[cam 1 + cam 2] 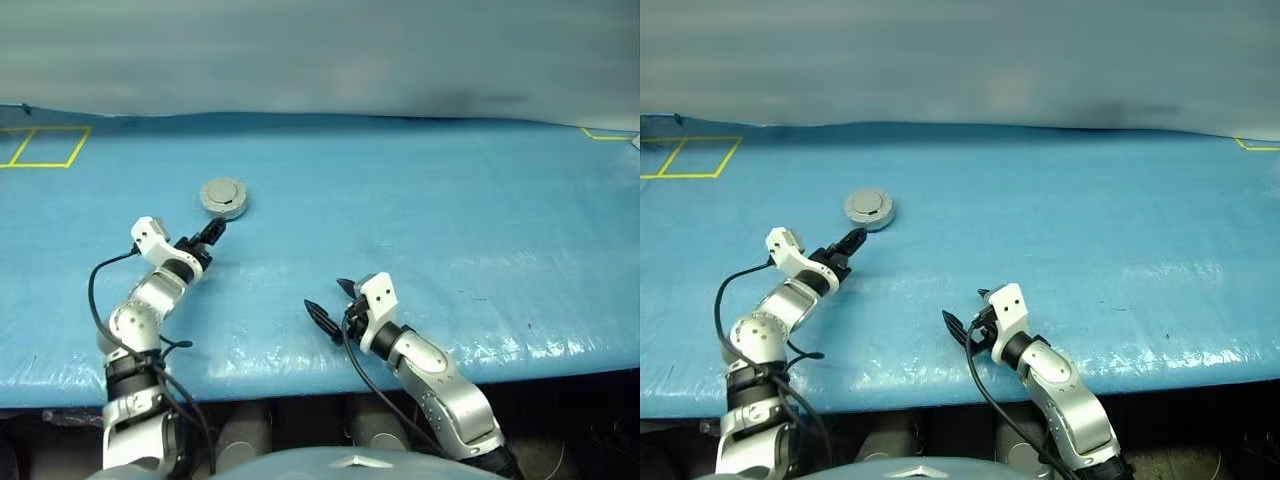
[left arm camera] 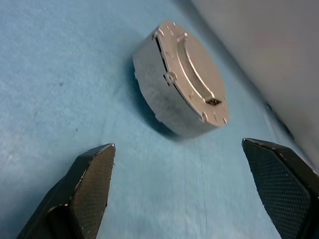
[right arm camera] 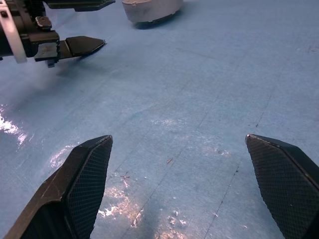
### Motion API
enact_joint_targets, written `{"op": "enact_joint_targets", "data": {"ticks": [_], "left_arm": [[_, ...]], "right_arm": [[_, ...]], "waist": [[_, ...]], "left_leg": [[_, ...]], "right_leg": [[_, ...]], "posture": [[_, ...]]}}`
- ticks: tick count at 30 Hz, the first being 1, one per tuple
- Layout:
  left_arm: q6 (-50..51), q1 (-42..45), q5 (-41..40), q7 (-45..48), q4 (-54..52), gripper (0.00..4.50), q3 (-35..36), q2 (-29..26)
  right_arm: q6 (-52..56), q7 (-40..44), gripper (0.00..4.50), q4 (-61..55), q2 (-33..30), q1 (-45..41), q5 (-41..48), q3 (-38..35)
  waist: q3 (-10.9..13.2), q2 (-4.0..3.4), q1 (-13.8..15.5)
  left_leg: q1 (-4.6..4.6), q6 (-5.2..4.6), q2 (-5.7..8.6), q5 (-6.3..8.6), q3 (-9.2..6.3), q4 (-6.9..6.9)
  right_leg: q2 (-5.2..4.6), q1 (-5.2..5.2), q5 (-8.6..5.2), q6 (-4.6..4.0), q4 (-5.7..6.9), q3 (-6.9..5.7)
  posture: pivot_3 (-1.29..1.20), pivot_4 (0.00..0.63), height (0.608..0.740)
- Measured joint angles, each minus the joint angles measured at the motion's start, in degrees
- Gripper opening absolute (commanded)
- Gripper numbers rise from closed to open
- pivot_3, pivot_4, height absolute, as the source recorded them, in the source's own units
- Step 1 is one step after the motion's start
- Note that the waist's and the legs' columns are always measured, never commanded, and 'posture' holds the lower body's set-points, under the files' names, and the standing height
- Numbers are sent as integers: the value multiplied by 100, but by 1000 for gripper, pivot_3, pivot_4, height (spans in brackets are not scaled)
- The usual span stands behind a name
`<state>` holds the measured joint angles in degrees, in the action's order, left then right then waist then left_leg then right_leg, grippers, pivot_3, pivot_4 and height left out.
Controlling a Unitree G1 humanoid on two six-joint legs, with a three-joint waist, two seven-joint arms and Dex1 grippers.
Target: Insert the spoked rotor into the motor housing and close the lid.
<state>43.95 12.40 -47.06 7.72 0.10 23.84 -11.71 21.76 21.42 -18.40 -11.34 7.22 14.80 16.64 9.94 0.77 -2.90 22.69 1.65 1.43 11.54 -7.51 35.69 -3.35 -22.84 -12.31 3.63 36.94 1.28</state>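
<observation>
Right gripper (image 1: 330, 306) sits nearest, low over the blue table cover (image 1: 450, 230), near the front edge. Its two black fingers stand wide apart with nothing between them; the right wrist view shows only bare blue sheet in the gap, scuffed and shiny in patches. Pads (image 3: 84, 184) are cross-hatched.

Ahead of that gripper and off to its left, the left gripper (image 1: 212, 231) is angled forward and slightly down. Its fingers are also spread wide and hold nothing. In the right wrist view it appears as a dark pointed finger (image 3: 82, 46) above the sheet, with white bracket and wiring behind.

Just beyond the left gripper's fingertips, apart from them, lies the motor housing (image 1: 223, 198), closed by the lid (image 2: 197, 82). Together they read as one grey round puck resting flat on the cover. From the left wrist view the puck lies ahead of the open fingers, roughly centred between them, clear of both pads (image 2: 94, 184). The lid's top face shows a raised inner ring, small notches round the edge and a dark little square recess near the rim. Seam between lid and housing wall is visible on the side. Cannot tell what is inside.

Far beyond, yellow tape squares (image 1: 40, 146) mark the left rear of the cover; another yellow corner (image 1: 605, 133) at right rear.
</observation>
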Motion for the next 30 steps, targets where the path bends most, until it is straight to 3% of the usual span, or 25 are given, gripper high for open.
{"op": "enact_joint_targets", "data": {"ticks": [3, 7, 16, 22, 30], "left_arm": [[-146, -689, 358, 477, -768, 4466, -556, -294], [-1137, -1596, 1290, 1022, -1677, 4466, -1226, -665], [-3540, -2711, 3512, 907, -2078, 4466, -2218, -565], [-4314, -2820, 3925, 873, -1807, 4466, -2275, -396], [-4352, -2787, 3986, 1100, -1649, 4466, -2354, -420]], "right_arm": [[-91, 43, 4500, 8, -64, 11, -44, -38], [-665, 72, 4500, 58, -113, 102, -274, -46], [-1641, -174, 4500, 378, -18, 464, -675, -323], [-1818, -440, 4500, 357, 188, 678, -713, -608], [-1872, -458, 4500, 347, 252, 709, -833, -520]], "waist": [[0, 0, 56], [-1, -3, 113], [-2, -6, 201], [-3, -8, 202], [-3, -8, 190]], "left_leg": [[1, 2, -1, 1, 1, -5], [3, 4, -2, 2, 6, -16], [30, 6, -1, 5, 9, -21], [45, 5, -2, 5, 11, -20], [51, 4, -2, 4, 11, -20]], "right_leg": [[0, -4, -6, -11, 0, 0], [-6, -12, -10, -17, -4, 1], [-13, -40, -13, -18, -8, 1], [-11, -59, -14, -18, -3, 0], [-10, -64, -13, -18, -4, -2]], "posture": [[0, 150, 740], [0, 150, 740], [0, 150, 740], [0, 150, 740], [0, 150, 740]]}}
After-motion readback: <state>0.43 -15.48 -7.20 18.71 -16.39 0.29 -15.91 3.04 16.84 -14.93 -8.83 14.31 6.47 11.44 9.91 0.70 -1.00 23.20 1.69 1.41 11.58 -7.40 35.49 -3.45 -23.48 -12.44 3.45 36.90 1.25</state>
